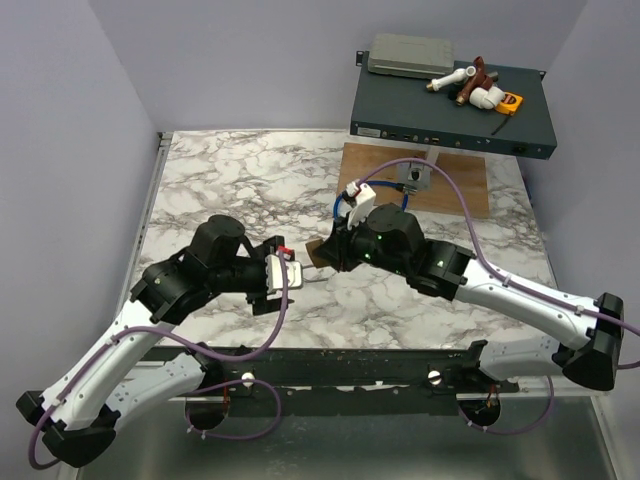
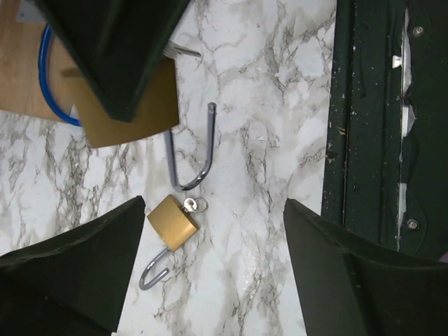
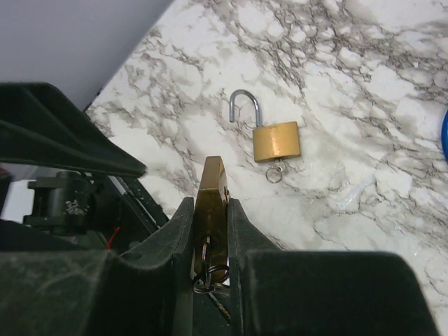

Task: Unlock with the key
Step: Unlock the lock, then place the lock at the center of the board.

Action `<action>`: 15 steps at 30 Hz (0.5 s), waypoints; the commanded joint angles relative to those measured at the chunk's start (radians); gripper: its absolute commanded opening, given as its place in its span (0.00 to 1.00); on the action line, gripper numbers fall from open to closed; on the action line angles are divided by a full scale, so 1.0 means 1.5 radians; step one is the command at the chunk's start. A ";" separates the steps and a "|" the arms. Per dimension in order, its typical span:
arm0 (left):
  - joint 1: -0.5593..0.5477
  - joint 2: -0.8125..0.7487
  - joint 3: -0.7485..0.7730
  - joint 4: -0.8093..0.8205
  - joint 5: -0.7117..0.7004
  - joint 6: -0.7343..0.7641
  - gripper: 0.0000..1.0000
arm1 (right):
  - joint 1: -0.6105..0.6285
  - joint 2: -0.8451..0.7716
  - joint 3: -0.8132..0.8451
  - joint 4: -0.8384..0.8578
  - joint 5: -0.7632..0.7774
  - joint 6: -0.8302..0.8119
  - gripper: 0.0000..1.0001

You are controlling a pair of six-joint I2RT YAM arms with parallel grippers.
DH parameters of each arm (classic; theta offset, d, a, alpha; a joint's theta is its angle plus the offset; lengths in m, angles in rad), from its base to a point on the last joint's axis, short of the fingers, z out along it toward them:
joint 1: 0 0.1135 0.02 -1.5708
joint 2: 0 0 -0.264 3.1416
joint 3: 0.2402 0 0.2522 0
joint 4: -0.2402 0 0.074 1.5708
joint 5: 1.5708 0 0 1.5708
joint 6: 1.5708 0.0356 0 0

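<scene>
Two padlocks showed: my right claw (image 3: 210, 210) pinched one (image 3: 211, 189); my left claw (image 2: 210, 273), spread, hovered over the small one (image 2: 172, 221) mid-surface, its slim, light, slippery key (image 2: 193, 205) inserted; I'd grip the bow.

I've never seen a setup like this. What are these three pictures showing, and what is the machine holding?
You are looking at two robot arms bolted at the near edge of a marble table. The overhead picture comes from a fixed camera above and behind them. The other two come from small cameras on each wrist, so the dark shapes at their bottom edges are that arm's own fingers.

The right pincer is shut on a brass padlock, held edge-on, with a key ring hanging beneath it. The left pincer is open and holds nothing.

On the marble lies a second, smaller padlock with its shackle swung open and a tiny key in its underside. A shelf behind the table holds a flat electronics box and some pipe fittings.
</scene>
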 commanded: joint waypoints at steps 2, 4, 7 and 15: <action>0.037 0.024 0.090 -0.051 -0.056 -0.036 0.88 | 0.003 0.012 -0.058 0.100 0.030 0.036 0.01; 0.080 0.056 0.130 -0.085 -0.059 -0.063 0.94 | 0.002 0.010 -0.101 0.136 0.021 0.052 0.01; 0.152 0.105 0.175 -0.126 -0.086 -0.102 0.99 | -0.003 0.010 -0.169 0.197 0.013 0.082 0.01; 0.305 0.210 0.203 -0.220 -0.091 -0.101 0.99 | -0.043 0.034 -0.316 0.397 -0.047 0.151 0.01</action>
